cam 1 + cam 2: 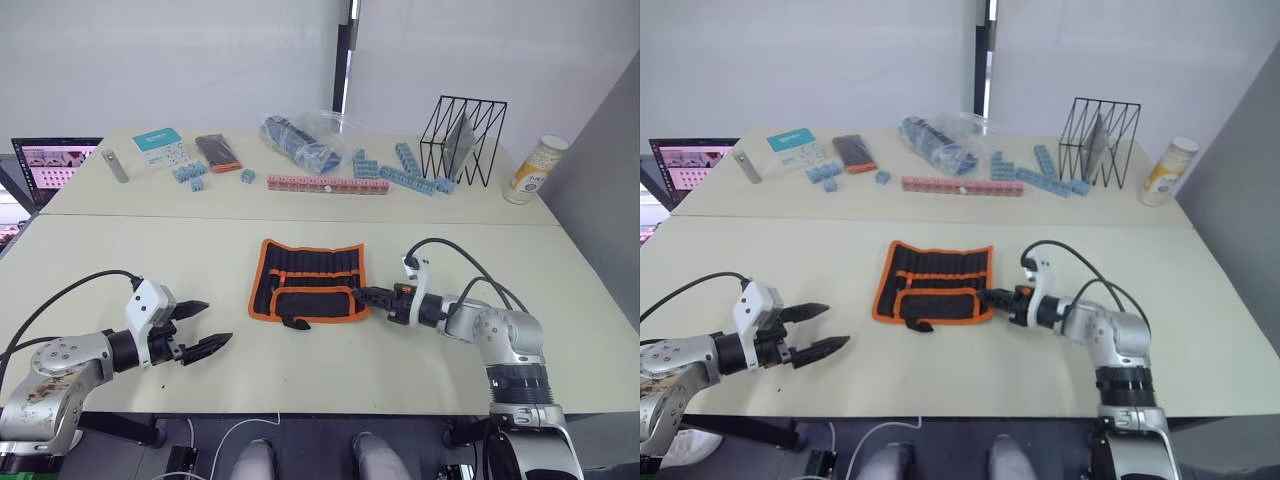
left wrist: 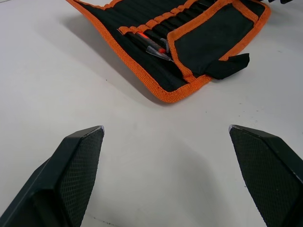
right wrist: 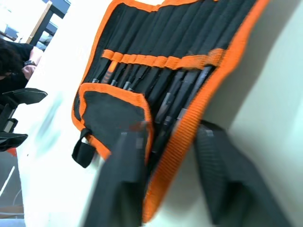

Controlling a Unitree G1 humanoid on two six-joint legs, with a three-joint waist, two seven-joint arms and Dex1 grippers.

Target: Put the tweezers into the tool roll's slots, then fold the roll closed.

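Note:
The tool roll (image 1: pixel 308 280), black with orange edging, lies unrolled at the table's middle, its front flap folded over. Several dark tweezers (image 3: pixel 182 94) sit side by side in the slots (image 3: pixel 142 61) under the orange band, and their tips show at the flap's edge. My right gripper (image 1: pixel 364 296) is at the roll's right edge near the front corner. It is closing, with one finger (image 3: pixel 124 179) over the flap and the other (image 3: pixel 222 175) beside the orange edging. My left gripper (image 1: pixel 215 323) hangs open and empty above the table, left of the roll.
The far table holds a grey bar (image 1: pixel 118 165), a small box (image 1: pixel 160 147), a dark ribbed pack (image 1: pixel 217 151), blue blocks (image 1: pixel 400 170), a pink strip (image 1: pixel 327 184), a plastic bag (image 1: pixel 300 135), a wire basket (image 1: pixel 462 140) and a bottle (image 1: pixel 532 168). A laptop (image 1: pixel 55 165) stands far left.

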